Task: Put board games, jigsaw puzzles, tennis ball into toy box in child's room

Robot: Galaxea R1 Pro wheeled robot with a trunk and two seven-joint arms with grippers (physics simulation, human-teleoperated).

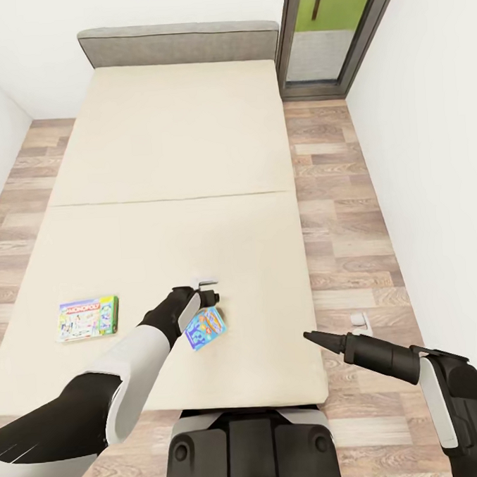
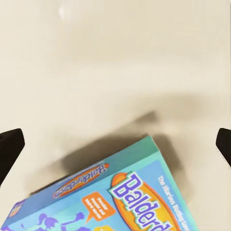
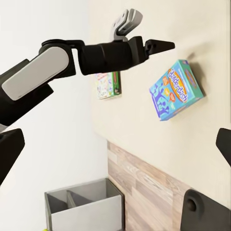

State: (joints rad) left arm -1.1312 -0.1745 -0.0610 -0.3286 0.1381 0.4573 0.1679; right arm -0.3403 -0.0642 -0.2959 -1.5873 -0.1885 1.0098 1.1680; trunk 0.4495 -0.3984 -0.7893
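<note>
Two board games lie on the cream bed (image 1: 169,151). The green-and-white Monopoly box (image 1: 88,318) (image 3: 107,85) rests near the bed's left front edge. The smaller blue box (image 1: 205,327) (image 2: 120,197) (image 3: 175,90) lies flat near the front middle. My left gripper (image 1: 212,294) (image 2: 115,144) (image 3: 161,45) hovers open just above the blue box's far edge, not touching it. Its fingertips (image 2: 10,144) stand wide apart. My right gripper (image 1: 314,338) (image 3: 115,149) hangs open and empty off the bed's front right corner. The table, puzzles and ball are out of view.
A grey headboard (image 1: 177,43) closes the bed's far end, with a dark-framed glass door (image 1: 331,28) beside it. Wood-plank floor (image 1: 343,211) runs along both sides between white walls. A small white object (image 1: 359,321) lies on the floor near my right arm. The grey divided toy box stands low.
</note>
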